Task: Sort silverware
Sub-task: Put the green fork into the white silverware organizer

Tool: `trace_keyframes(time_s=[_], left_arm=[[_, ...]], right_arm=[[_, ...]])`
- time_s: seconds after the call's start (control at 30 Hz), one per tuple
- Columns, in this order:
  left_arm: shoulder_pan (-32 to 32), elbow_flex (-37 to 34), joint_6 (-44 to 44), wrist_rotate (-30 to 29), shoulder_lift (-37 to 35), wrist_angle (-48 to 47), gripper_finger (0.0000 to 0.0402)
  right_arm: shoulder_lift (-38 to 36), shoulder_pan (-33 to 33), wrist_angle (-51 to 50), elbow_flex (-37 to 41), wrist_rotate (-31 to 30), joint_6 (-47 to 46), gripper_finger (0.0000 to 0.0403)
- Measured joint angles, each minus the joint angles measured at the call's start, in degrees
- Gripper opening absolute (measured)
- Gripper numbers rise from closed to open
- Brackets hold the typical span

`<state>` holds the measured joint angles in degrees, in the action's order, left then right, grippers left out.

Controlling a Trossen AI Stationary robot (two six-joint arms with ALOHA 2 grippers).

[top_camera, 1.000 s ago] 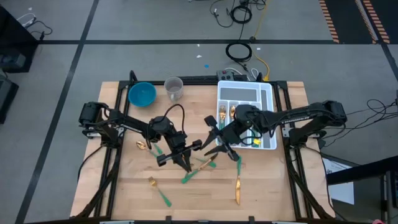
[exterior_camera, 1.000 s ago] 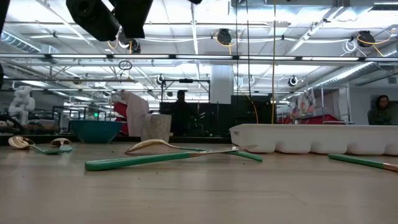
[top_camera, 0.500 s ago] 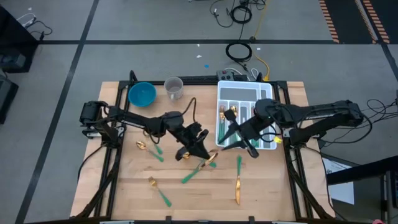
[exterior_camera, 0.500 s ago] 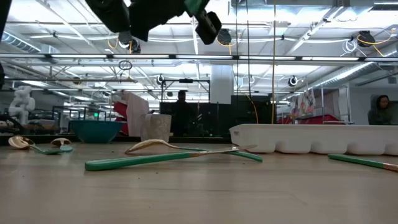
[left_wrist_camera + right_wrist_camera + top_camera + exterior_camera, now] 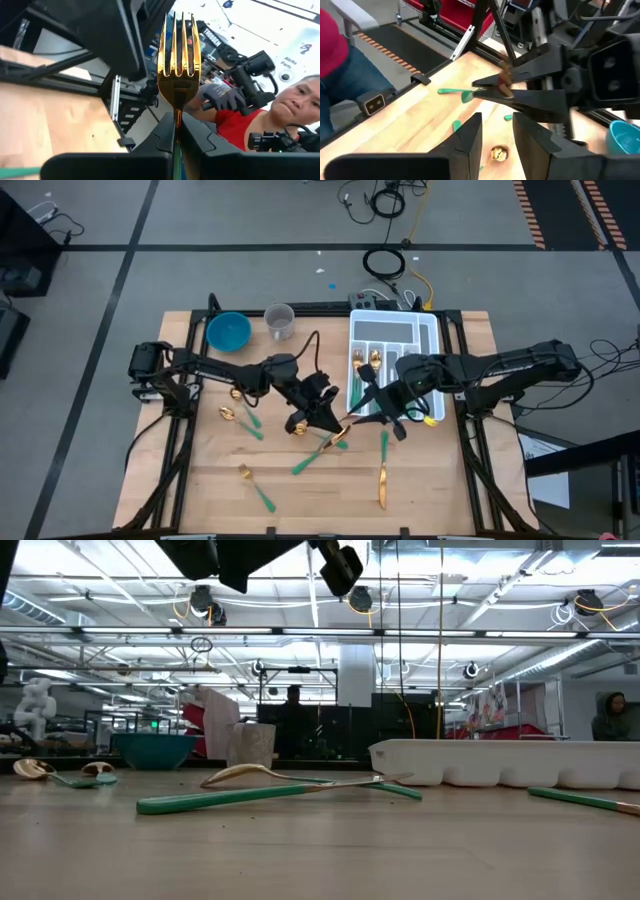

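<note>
- Fork (image 5: 179,55): all-gold head, four tines, pinched at the neck by the left hand (image 5: 176,131); its tines point toward the right hand (image 5: 372,402), mid-table, just beside the tray's near-left corner.
- Left hand is pressed together on the fork; right hand faces it with fingers (image 5: 468,137) spread and nothing between them. Reads like a hand-over, though that is a guess.
- Progress: partly done. The white tray (image 5: 437,340) already holds a few pieces, gold heads visible in its left slots; exact count is hard to tell from above.
- Left on the table (image 5: 200,480): green-handled fork (image 5: 254,486) near the front left, gold knife (image 5: 381,486) front centre-right, green piece (image 5: 306,463) in the middle, another green-handled piece (image 5: 383,444) beside the right hand, gold spoons (image 5: 229,413) on the left under the left arm.
- Low view shows a green-handled spoon (image 5: 250,785) lying flat on the table, gold bowl up, crossing another piece.
- Look: shiny gold heads, slim green handles, small and thin, lying flat; likely slippery to pick.
- Blue bowl (image 5: 229,332) and clear cup (image 5: 280,321) sit at the back, apart from the cutlery.
</note>
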<state>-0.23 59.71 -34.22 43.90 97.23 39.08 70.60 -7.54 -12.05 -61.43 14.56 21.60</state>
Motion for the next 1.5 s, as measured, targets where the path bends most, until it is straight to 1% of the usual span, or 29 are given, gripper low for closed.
trace_keyframes(time_s=[0.1, 0.2, 0.33, 0.6, 0.77, 1.03, 1.13, 1.33, 1.5], left_arm=[[0.0, 0.0, 0.0, -0.7, 0.0, -1.7, 0.0015], [0.0, 0.0, 0.0, -0.8, 0.0, -2.2, 0.0015], [0.2, 0.0, 0.0, -0.9, 0.0, -2.5, 0.0015], [1.4, 0.0, 0.0, -0.9, 0.0, -2.9, 0.0015], [2.7, 0.0, 0.0, -1.2, 0.0, -6.0, 0.0015], [3.2, 0.0, 0.1, -1.3, 0.0, -5.8, 0.0015], [3.2, 0.0, 0.1, -1.3, 0.0, -5.8, 0.0015], [3.2, 0.0, 0.4, -1.3, 0.0, -5.8, 0.0015], [3.2, 0.0, 0.4, -1.4, 0.0, -5.8, 0.0015]], right_arm=[[-0.4, 0.0, 0.2, 0.0, -0.7, 0.1, 0.0103], [-0.5, 0.0, 0.1, 0.0, -3.1, 0.5, 0.0103], [-0.6, -0.1, 0.1, 0.0, -3.9, 0.7, 0.0103], [-0.6, -0.1, -0.2, 0.0, -4.0, 0.9, 0.0103], [-0.6, -0.1, -0.2, 0.0, -4.0, 1.6, 0.0103], [-0.6, -0.1, -0.5, 0.0, -4.3, 2.3, 0.01], [-0.6, -0.1, -0.8, 0.0, -6.2, 3.1, 0.0083], [-0.6, -0.1, -0.7, 0.0, -7.6, 5.4, 0.001], [-0.6, 0.0, -0.6, 0.0, -7.8, 6.8, 0.0002]])
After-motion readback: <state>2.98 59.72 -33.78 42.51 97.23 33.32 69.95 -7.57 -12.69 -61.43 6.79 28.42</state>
